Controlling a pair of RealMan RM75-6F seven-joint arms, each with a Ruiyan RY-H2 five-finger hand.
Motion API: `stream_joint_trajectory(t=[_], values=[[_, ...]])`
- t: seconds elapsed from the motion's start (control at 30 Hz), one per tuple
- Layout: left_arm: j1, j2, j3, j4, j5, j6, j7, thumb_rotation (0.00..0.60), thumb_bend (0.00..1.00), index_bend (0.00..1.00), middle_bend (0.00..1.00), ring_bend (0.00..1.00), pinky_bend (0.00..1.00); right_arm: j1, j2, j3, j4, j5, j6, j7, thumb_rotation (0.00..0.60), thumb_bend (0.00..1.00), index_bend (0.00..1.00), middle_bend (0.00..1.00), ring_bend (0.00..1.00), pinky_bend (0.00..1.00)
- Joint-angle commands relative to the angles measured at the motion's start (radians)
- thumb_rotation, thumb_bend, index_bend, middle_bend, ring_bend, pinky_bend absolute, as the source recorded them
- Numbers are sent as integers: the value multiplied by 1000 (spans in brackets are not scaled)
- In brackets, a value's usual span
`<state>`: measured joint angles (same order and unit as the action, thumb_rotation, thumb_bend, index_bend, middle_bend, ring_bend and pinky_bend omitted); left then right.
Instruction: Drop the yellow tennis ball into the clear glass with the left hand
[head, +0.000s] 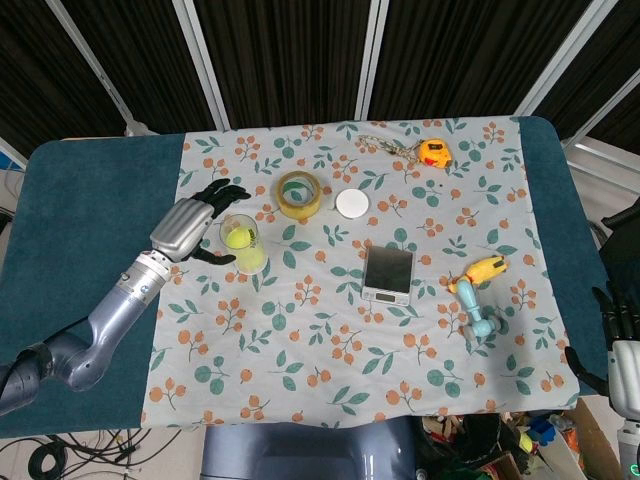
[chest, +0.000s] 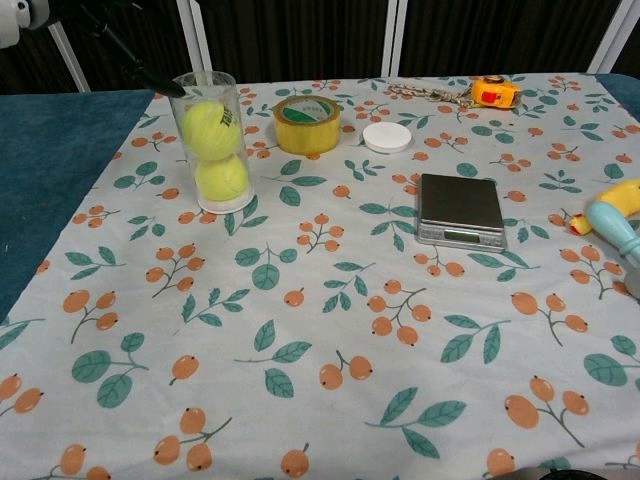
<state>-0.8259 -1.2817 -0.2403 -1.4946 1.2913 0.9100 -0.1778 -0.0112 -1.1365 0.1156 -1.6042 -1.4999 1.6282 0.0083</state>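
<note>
The clear glass (chest: 212, 140) stands upright on the floral cloth at the left, also seen from above as the glass (head: 240, 243). Two yellow tennis balls sit stacked inside it: the upper ball (chest: 208, 128) rests on the lower ball (chest: 221, 177). My left hand (head: 188, 227) hovers just left of the glass rim with its fingers spread and nothing in them; in the chest view only dark fingertips (chest: 150, 78) show beside the rim. My right hand (head: 621, 340) hangs off the table's right edge, fingers extended, holding nothing that I can see.
A yellow tape roll (head: 298, 194) and a white round lid (head: 352, 203) lie right of the glass. A silver scale (head: 388, 272) sits mid-table. An orange tape measure (head: 435, 152) is at the back, a blue-and-yellow tool (head: 477, 298) at the right.
</note>
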Motion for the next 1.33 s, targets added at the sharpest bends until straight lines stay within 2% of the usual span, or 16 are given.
stream_joint_trajectory(t=[0.03,0.2,0.33,0.47,0.53,0.7,0.8,0.93,1.13,1.33], values=[[22,51,-7,-67,9,29,-9,600,100,171,150,17,230,0,0,1,0,0,1,-1,600,213,0,0,86,190],[86,258,13,-312,11,35,19,600,100,142,144,20,223,0,-1,0,0,-5,4,-6,600,214,0,0,86,189],[195,335,59,-436,58,177,107,600,100,120,134,20,219,-1,-2,-1,-2,-7,6,-8,600,214,0,0,86,190],[397,338,159,-505,165,452,227,600,100,121,134,20,219,-1,-2,-3,-4,-15,11,-8,600,214,0,0,87,189],[476,325,211,-486,238,546,264,600,100,120,134,20,218,-1,-3,-5,-5,-20,11,-13,600,214,0,0,86,189],[611,308,307,-409,327,664,372,600,100,113,133,23,207,0,-4,-6,-7,-24,13,-20,600,214,0,0,86,190],[662,293,346,-358,356,693,321,600,100,109,129,24,206,-1,-4,-6,-9,-23,14,-22,600,214,0,0,86,189],[700,281,362,-291,343,702,263,600,100,109,129,24,205,-1,-5,-6,-8,-23,14,-22,600,214,0,0,86,190],[700,242,335,-178,349,698,123,600,100,105,124,23,204,-2,-4,-4,-7,-21,16,-19,600,213,0,0,87,190],[692,249,329,-157,369,678,93,600,100,63,59,14,187,-2,-2,-3,-6,-16,14,-17,600,214,0,0,86,189]])
